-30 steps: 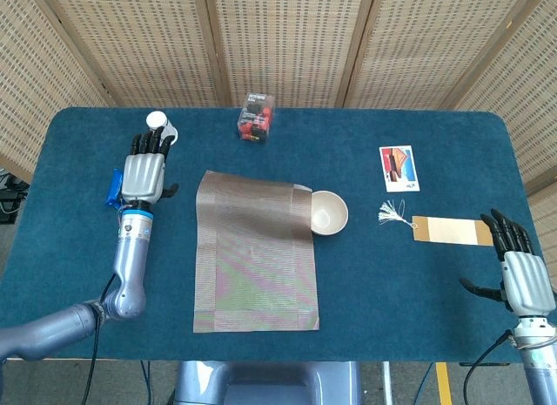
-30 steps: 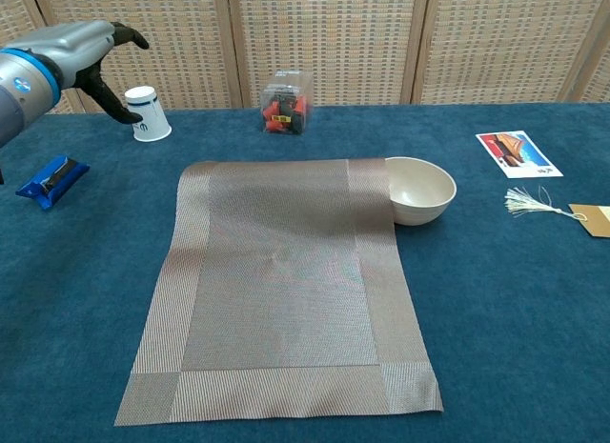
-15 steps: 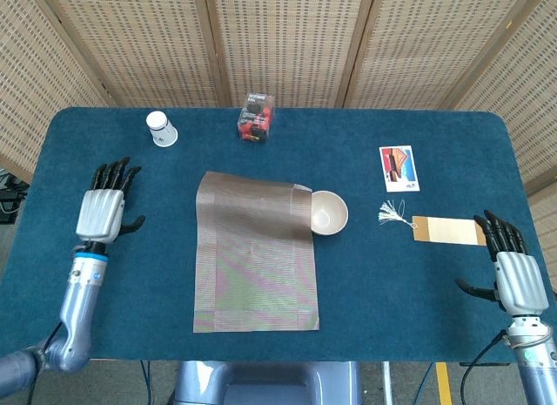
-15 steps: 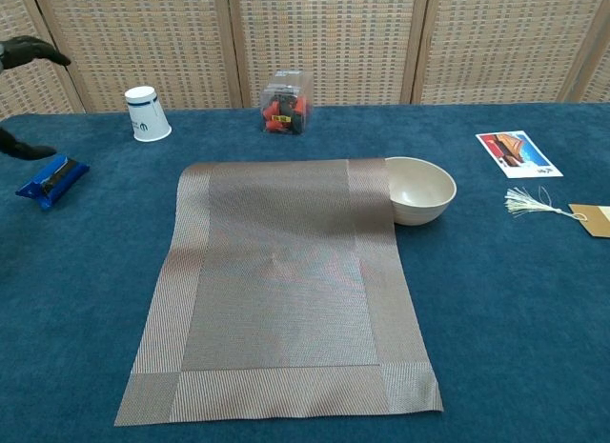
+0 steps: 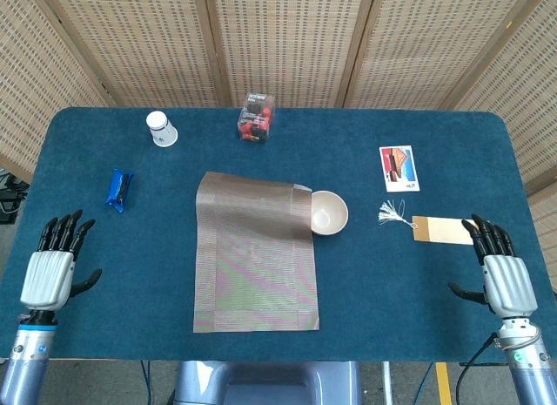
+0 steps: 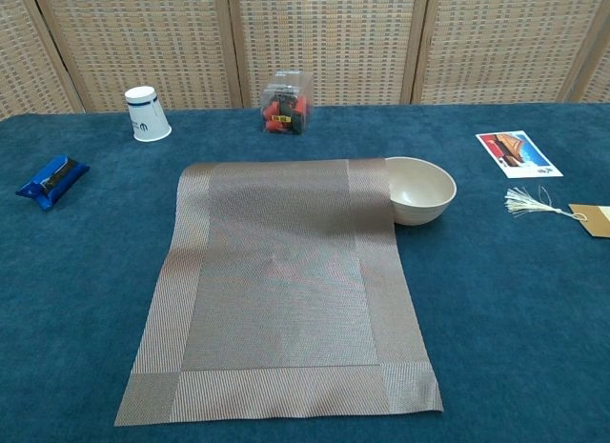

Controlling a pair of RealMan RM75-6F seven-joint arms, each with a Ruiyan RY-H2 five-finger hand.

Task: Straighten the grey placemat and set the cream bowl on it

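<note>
The grey placemat lies flat in the middle of the blue table, slightly skewed. The cream bowl stands upright at the mat's far right corner, and that corner rides up against its side. My left hand hovers at the table's near left edge, fingers spread, holding nothing. My right hand is at the near right edge, also spread and empty. Both hands are far from the mat and bowl. The chest view shows neither hand.
A white paper cup stands upside down at the back left. A blue packet lies left of the mat. A clear box of red items is at the back. A picture card, white tassel and tan tag lie right.
My left hand has pulled back from near the paper cup to the near left table edge, uncovering the blue packet. My right hand has shifted slightly left. Mat and bowl have not moved.
</note>
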